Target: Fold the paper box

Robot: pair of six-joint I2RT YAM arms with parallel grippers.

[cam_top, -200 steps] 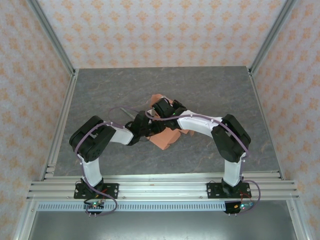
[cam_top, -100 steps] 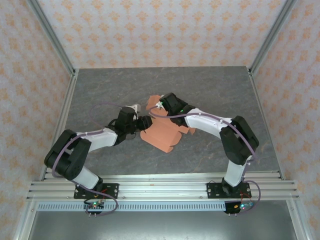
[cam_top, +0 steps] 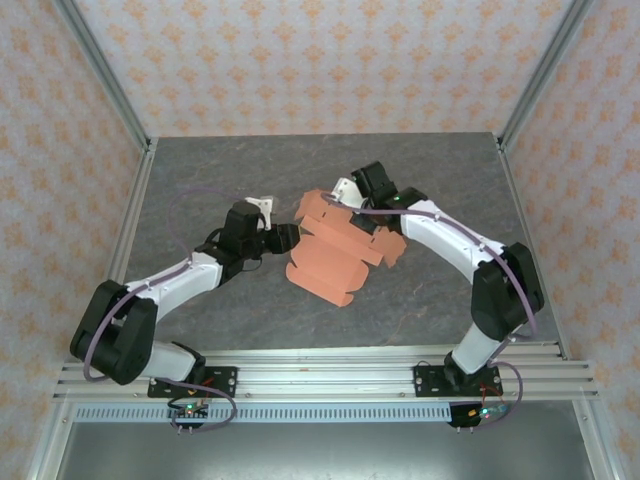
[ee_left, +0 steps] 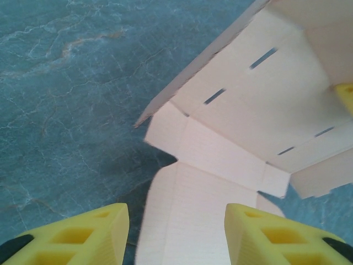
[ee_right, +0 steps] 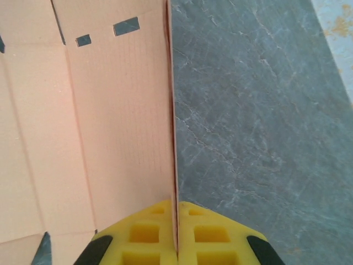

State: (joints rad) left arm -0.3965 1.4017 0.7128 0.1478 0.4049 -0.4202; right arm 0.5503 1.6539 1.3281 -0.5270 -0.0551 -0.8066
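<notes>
The paper box (cam_top: 335, 255) is located near the middle of the table (cam_top: 200, 180). It is seen as a salmon-orange die-cut sheet, partly unfolded, with flaps and small slots. Most of it lies low over the table, while the panel on the far side of the table's middle is raised on edge.

The left gripper (cam_top: 290, 237) is positioned just left of the table's middle, at the left edge of the sheet. In the left wrist view, the left gripper (ee_left: 175, 215) is released: the yellow fingers (ee_left: 83, 234) are held well apart, and a flap of the paper box (ee_left: 237, 127) is seen in the gap between them. Whether the flap touches either finger cannot be told.

The right gripper (cam_top: 335, 195) is positioned just beyond the table's middle, at the far edge of the sheet. In the right wrist view, the right gripper (ee_right: 174, 212) is clenched on the paper box (ee_right: 110, 110): the upright panel's thin edge is pinched between the two yellow pads (ee_right: 143, 237), with bare table (ee_right: 265, 121) visible beside it.
</notes>
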